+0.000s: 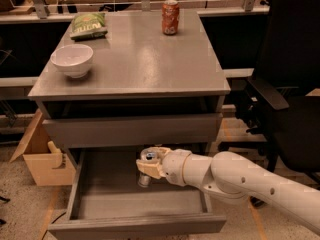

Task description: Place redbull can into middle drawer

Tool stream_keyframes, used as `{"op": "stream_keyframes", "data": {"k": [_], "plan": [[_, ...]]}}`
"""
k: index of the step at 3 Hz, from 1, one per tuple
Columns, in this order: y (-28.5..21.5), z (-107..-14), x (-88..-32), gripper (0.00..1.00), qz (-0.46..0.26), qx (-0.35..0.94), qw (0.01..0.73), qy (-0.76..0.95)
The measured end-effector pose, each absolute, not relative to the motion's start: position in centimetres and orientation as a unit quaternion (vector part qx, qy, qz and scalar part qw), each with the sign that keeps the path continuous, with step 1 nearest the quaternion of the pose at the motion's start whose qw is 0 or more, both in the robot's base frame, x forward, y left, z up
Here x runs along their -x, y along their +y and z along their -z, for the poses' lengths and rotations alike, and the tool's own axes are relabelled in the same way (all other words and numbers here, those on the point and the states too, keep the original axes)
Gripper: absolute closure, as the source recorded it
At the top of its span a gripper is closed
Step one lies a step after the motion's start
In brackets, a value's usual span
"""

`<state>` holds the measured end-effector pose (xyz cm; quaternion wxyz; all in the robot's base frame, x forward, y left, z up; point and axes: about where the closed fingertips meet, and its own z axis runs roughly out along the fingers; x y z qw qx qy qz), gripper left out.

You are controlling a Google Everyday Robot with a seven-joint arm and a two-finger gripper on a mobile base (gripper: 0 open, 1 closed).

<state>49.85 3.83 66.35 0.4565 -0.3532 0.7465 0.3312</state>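
The redbull can [144, 180] stands upright inside the open middle drawer [135, 227], near its back and centre. Its silver lid shows above the fingers and its lower body below them. My gripper [149, 165] reaches in from the right on a white arm and is shut around the can's middle. The can's base is at or just above the drawer floor; I cannot tell if it touches.
On the cabinet top are a white bowl [72, 60], a green chip bag [89, 24] and an orange-red soda can [170, 17]. The drawer above [132, 130] is closed. A black office chair [290, 84] stands right, a cardboard box [42, 159] left.
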Motion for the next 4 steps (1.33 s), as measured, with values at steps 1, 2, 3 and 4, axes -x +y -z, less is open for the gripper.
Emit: {"op": "stream_keyframes", "data": {"k": [1, 2, 3, 4], "plan": [[7.1, -60.6, -50.7, 1.00, -0.318, 0.374, 0.457, 0.741], [7.1, -60.6, -50.7, 1.00, -0.318, 0.374, 0.458, 0.741], [7.4, -58.9, -51.7, 1.00, -0.311, 0.385, 0.471, 0.730], [8.0, -56.7, -53.1, 1.00, -0.297, 0.400, 0.493, 0.713]]}}
